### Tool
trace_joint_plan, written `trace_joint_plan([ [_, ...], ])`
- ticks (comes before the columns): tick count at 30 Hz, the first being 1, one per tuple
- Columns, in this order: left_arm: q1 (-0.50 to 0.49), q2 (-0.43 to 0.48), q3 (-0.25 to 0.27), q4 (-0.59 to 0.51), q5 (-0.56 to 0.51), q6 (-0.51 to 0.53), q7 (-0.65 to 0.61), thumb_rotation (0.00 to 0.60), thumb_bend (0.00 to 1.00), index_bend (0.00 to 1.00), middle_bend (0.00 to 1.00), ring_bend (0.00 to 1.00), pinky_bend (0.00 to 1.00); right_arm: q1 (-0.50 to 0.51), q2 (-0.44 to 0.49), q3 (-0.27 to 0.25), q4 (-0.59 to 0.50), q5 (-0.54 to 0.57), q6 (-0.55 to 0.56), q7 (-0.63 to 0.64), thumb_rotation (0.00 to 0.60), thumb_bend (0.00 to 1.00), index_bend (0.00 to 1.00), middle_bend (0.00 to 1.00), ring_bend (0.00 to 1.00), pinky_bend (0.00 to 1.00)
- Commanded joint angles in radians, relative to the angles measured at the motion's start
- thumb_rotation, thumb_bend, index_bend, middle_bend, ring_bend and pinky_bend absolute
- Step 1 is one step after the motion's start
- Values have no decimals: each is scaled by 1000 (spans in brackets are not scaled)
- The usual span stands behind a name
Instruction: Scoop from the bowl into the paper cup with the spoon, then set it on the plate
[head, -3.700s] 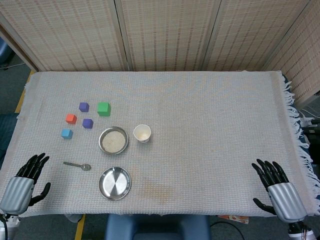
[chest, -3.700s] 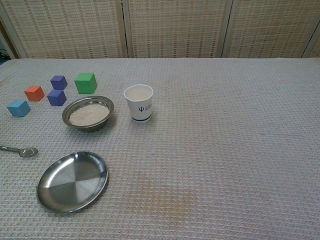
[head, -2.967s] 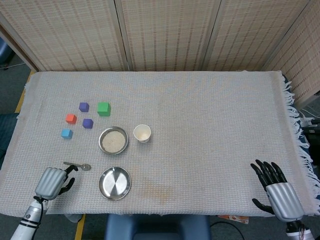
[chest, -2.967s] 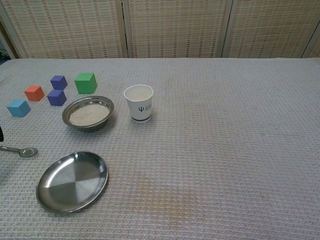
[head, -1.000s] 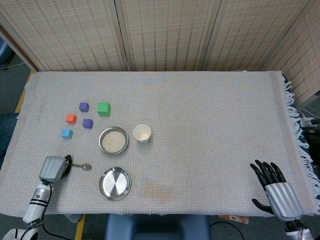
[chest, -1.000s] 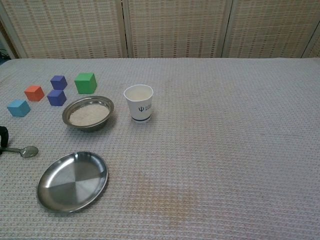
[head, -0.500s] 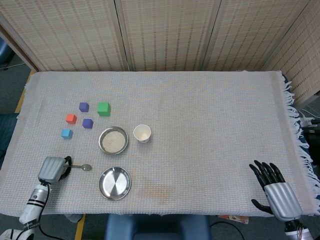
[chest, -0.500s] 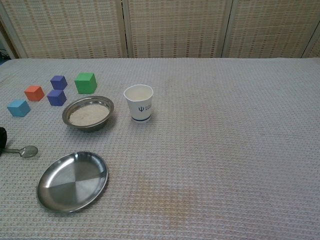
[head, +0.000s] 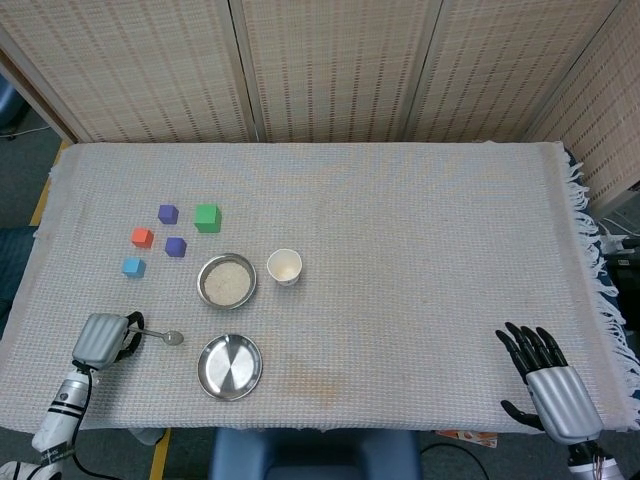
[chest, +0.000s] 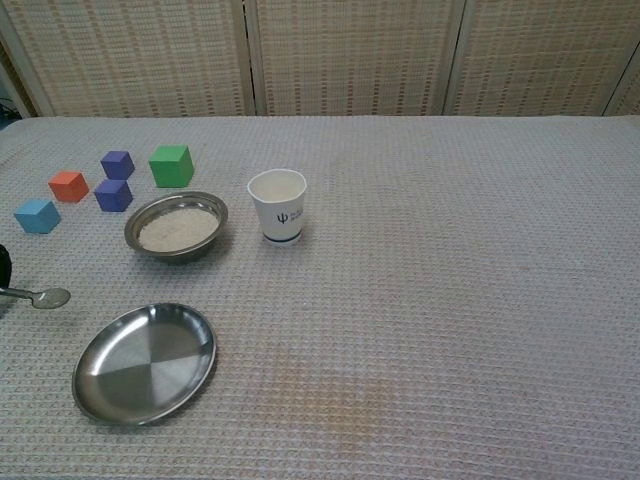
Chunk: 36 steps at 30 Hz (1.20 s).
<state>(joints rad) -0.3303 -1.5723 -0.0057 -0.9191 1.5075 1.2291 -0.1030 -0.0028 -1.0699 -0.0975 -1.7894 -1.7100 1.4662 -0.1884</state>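
1. Now the tabletop (head: 420, 220) carries the same layout as a moment ago: the bowl (head: 227, 281) of pale grains sits beside the paper cup (head: 285, 266), with the plate (head: 230, 366) nearer the robot, all unmoved.
2. The right hand (head: 545, 375) rests at the near right corner, fingers spread and holding nothing, well apart from everything; it has barely shifted.
3. The left hand (head: 101, 338) has closed its fingers over the handle end of the spoon (head: 160, 335) and grips it, where a few seconds back it lay open at the table edge.
4. In the chest view the spoon's head (chest: 48, 297) now sits a little higher than half a second ago, so the spoon appears to be just lifting off the cloth, though contact is hard to judge.
5. That suggests the pick-up is nearly done; scooping from the bowl, to the hand's upper right, comes next.
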Motion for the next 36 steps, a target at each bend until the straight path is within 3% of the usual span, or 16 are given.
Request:
trace_joint_plan([
  [1, 3, 43, -14, -70, -5, 24, 32, 600, 616, 916, 1000, 1000, 1000, 1, 3, -1, 1, -4, 1, 6, 600, 59, 0, 0, 0, 0],
  [7, -2, 103, -37, -184, -18, 43, 103, 600, 621, 930, 1000, 1000, 1000, 0, 12, -5, 2, -20, 11, 24, 600, 59, 0, 0, 0, 0],
  [15, -43, 101, -104, -266, -44, 67, 252, 600, 619, 933, 1000, 1000, 1000, 1, 15, -8, 2, -31, 15, 32, 600, 59, 0, 0, 0, 0],
  [25, -148, 47, -174, -294, -71, 34, 515, 600, 619, 934, 1000, 1000, 1000, 4, 14, -2, 3, -21, 9, 32, 600, 59, 0, 0, 0, 0],
  [32, -218, 9, -198, -328, -140, -48, 730, 600, 625, 935, 1000, 1000, 1000, 4, 17, -3, 3, -25, 12, 37, 600, 60, 0, 0, 0, 0],
  [36, -246, -17, -202, -314, -161, -45, 879, 600, 626, 935, 1000, 1000, 1000, 2, 22, -6, 2, -32, 20, 48, 600, 59, 0, 0, 0, 0],
])
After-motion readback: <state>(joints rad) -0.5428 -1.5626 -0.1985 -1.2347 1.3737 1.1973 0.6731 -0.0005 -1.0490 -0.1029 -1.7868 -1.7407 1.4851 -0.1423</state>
